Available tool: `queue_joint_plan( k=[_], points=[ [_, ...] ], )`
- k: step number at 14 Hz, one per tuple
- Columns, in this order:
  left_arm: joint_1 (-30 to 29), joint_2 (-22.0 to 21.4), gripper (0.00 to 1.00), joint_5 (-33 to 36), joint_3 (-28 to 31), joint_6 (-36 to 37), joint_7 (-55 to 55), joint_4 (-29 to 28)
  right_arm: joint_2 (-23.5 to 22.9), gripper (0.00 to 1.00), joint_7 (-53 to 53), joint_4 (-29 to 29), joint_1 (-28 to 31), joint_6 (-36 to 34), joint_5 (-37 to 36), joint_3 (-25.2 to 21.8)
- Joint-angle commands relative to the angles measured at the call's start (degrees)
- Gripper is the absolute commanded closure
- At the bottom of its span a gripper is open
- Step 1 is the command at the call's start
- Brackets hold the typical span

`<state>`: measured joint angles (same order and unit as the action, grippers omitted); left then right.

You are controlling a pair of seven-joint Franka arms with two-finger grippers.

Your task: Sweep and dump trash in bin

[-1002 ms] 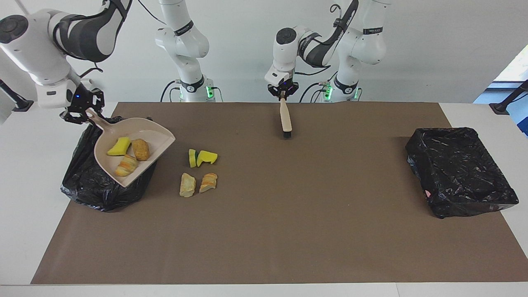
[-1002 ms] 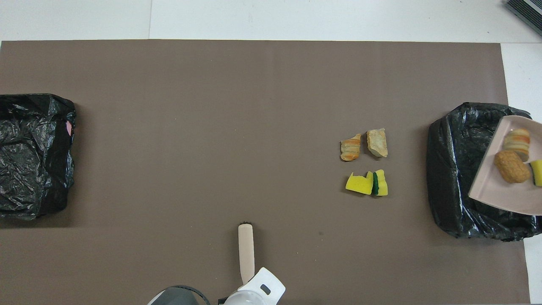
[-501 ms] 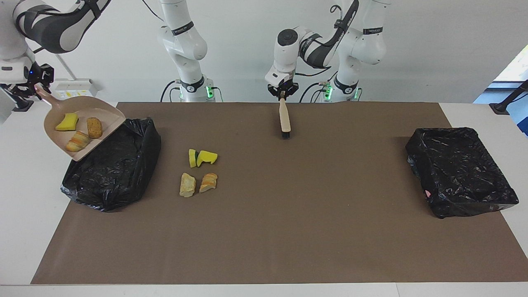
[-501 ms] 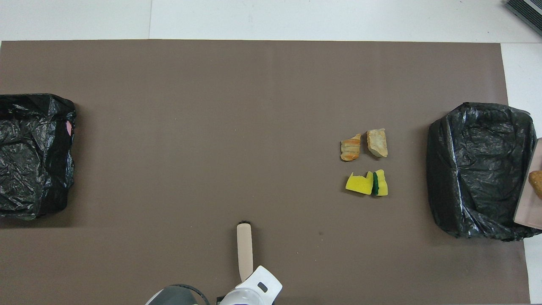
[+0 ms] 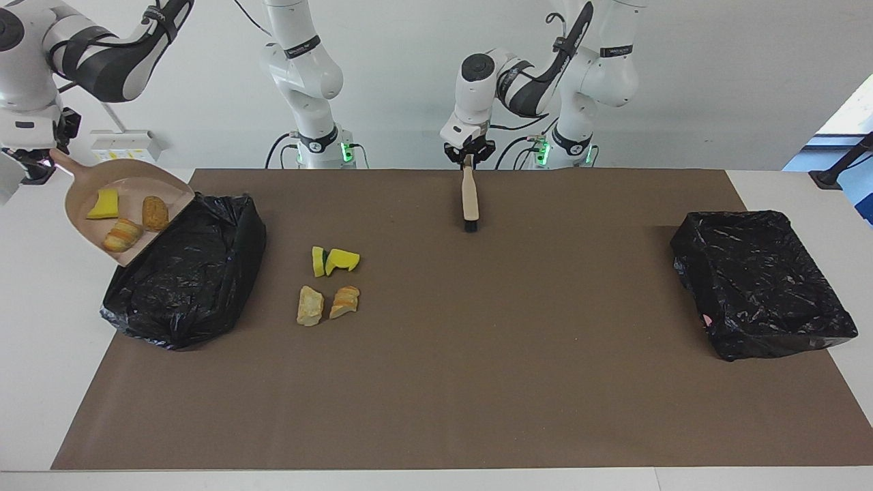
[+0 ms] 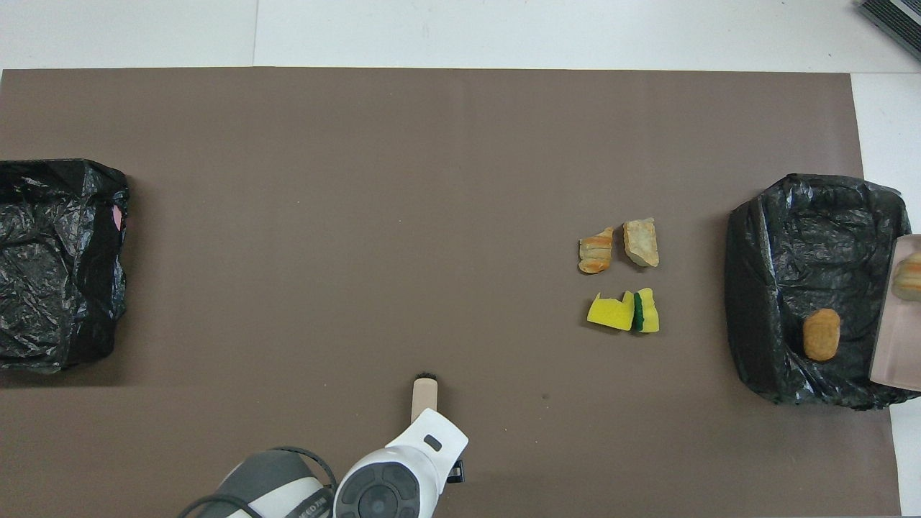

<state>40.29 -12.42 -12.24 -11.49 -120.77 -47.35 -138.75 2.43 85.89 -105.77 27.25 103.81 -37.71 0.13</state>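
Note:
My right gripper [image 5: 52, 155] is shut on the handle of the beige dustpan [image 5: 129, 194] and holds it tilted over the black-lined bin [image 5: 184, 273] at the right arm's end. A yellow sponge chunk [image 5: 104, 204] and a bread piece [image 5: 123, 234] lie in the pan. The brown nugget [image 5: 155, 213] sits at the pan's lip; in the overhead view the nugget [image 6: 821, 334] shows off the pan, over the bin liner [image 6: 784, 288]. Two sponge chunks [image 5: 335, 260] and two bread pieces [image 5: 327, 303] lie on the mat. My left gripper [image 5: 468, 157] is opening around the brush [image 5: 470, 198].
A second black-lined bin [image 5: 760, 279] stands at the left arm's end of the brown mat [image 5: 477, 375]. The brush's bristles [image 5: 471, 225] point down at the mat near the robots' edge. The loose scraps [image 6: 619, 280] lie beside the right arm's bin.
My right gripper lifted the dustpan and swung it out past the bin's outer edge, tilting it. The nugget slid to the lip and off the pan. The brush moved slightly.

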Motion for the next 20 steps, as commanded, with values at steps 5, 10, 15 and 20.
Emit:
queue_joint_plan(
  k=[5, 10, 15, 20],
  points=[
    [-18.6, 3.5, 0.0, 11.3, -0.2, 21.9, 18.8, 26.5, 1.5, 1.0, -2.4, -1.5, -1.7, -1.3, -7.8, 0.7],
    [-27.4, 7.1, 0.0, 12.8, -0.2, 29.6, 29.1, 42.1, 3.4, 1.0, -1.9, 1.3, -4.8, -7.7, -8.0, 0.8],
    [-34.3, 7.6, 0.0, 12.2, 0.0, 34.8, 38.6, 48.1, 4.9, 1.0, -5.3, 7.4, -5.2, -15.5, 4.9, 1.7],
    [-36.9, 11.6, 0.0, 12.9, 1.0, 35.1, 40.3, 54.2, 7.4, 1.0, -44.8, 7.4, -6.1, -26.5, 18.1, 12.9]
  ],
)
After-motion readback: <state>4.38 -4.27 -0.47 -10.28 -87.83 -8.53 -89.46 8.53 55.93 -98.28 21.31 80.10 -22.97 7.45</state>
